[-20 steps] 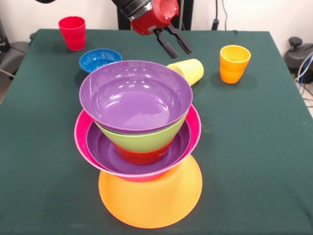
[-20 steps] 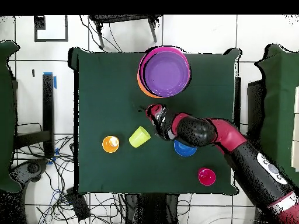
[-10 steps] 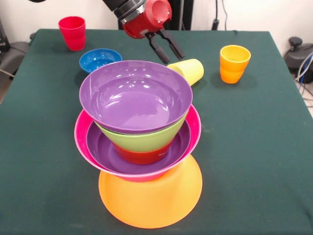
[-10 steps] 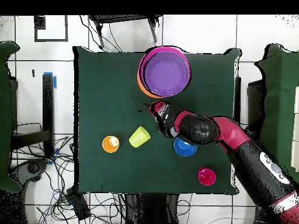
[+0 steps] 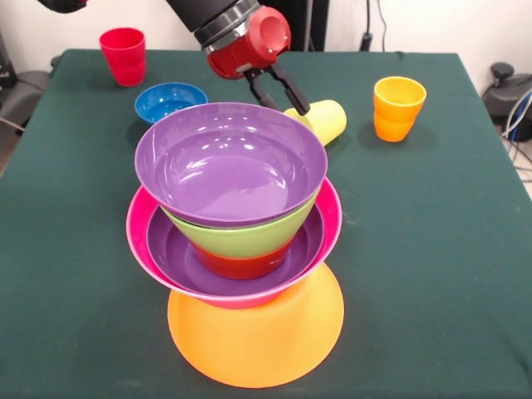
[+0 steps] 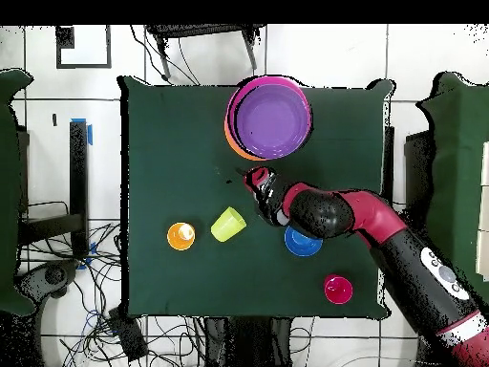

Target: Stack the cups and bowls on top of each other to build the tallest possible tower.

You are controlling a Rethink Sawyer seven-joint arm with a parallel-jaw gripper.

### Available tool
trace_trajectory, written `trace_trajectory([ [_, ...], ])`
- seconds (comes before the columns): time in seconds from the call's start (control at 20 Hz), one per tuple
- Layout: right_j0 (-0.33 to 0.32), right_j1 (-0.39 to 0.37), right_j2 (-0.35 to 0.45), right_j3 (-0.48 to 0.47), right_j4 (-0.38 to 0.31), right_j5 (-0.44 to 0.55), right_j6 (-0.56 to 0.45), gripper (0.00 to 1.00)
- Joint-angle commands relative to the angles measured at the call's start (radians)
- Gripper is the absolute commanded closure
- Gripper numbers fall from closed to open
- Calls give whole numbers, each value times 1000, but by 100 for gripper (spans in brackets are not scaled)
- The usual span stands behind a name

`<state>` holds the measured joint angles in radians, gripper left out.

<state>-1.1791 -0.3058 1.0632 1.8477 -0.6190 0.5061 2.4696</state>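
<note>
The tower stands near the front edge: an upturned orange bowl (image 5: 258, 337) as base, then a hot pink bowl (image 5: 331, 218), a purple bowl (image 5: 173, 253), a red-orange bowl (image 5: 241, 266), a lime green bowl (image 5: 241, 238) and a wide purple bowl (image 5: 231, 162) on top. It also shows in the overhead view (image 6: 269, 118). My gripper (image 5: 287, 101) hangs open and empty just behind the top bowl's far rim, beside the pale yellow cup (image 5: 322, 120), which lies on its side. The gripper (image 6: 246, 176) sits between the tower and the yellow cup (image 6: 227, 225).
A small blue bowl (image 5: 170, 100) sits at the back left, a red cup (image 5: 123, 56) stands in the far left corner, and an orange cup (image 5: 399, 108) stands at the back right. In the overhead view the arm passes over the blue bowl (image 6: 303, 242).
The gripper has moved left and a little lower in the front view, closer to the tower's far rim. It stays open and empty. The cups and bowls have not moved.
</note>
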Motion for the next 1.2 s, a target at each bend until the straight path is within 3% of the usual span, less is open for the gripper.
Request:
trace_trajectory([
  [0.05, 31, 65, -68, -67, -103, -47, -222, 0],
  [0.85, 7, 106, -58, -43, -90, 47, -280, 0],
  [1.2, -3, 162, -78, -41, -128, 13, -294, 0],
])
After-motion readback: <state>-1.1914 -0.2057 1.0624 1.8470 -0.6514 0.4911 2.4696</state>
